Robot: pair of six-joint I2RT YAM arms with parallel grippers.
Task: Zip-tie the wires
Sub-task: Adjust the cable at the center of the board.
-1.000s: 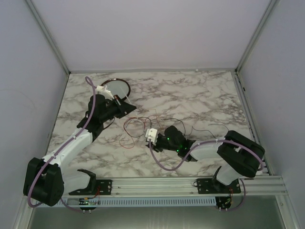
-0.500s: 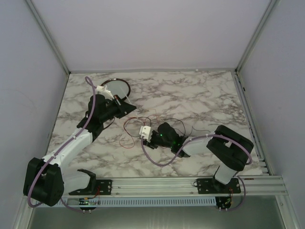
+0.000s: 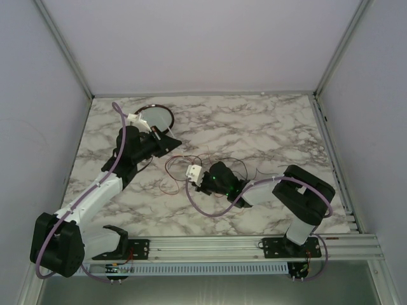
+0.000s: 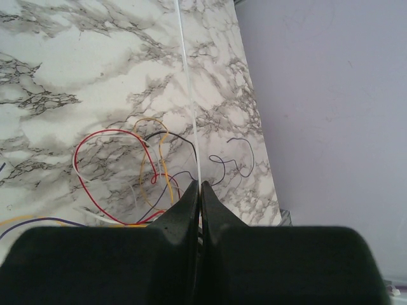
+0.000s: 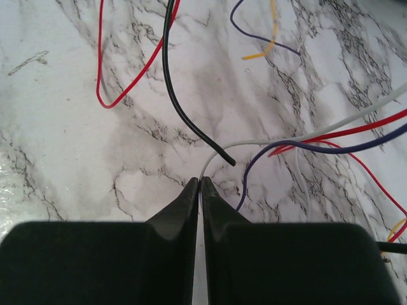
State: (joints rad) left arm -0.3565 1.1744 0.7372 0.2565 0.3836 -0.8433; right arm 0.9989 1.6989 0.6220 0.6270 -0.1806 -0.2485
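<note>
The wires (image 3: 184, 159) lie as a loose tangle of thin red, black, purple, yellow and white strands on the marble table (image 3: 254, 127). My right gripper (image 5: 201, 180) is down at the tangle's near left side, also seen in the top view (image 3: 202, 185). It is shut on a white wire (image 5: 254, 141) that curves off to the right. A black wire end (image 5: 191, 127) and a purple wire (image 5: 254, 166) lie just ahead of it. My left gripper (image 4: 198, 184) hovers left of the tangle (image 3: 177, 142), shut on a thin white zip tie (image 4: 186, 76) that runs straight ahead.
A round dark-rimmed dish (image 3: 156, 117) sits at the back left, behind the left arm. Lilac cables loop along both arms. Grey walls enclose the table on the left, back and right, and an aluminium rail (image 3: 210, 244) runs along the near edge.
My right gripper has shifted a little and closed on the white wire. The left arm and its zip tie have barely moved.
</note>
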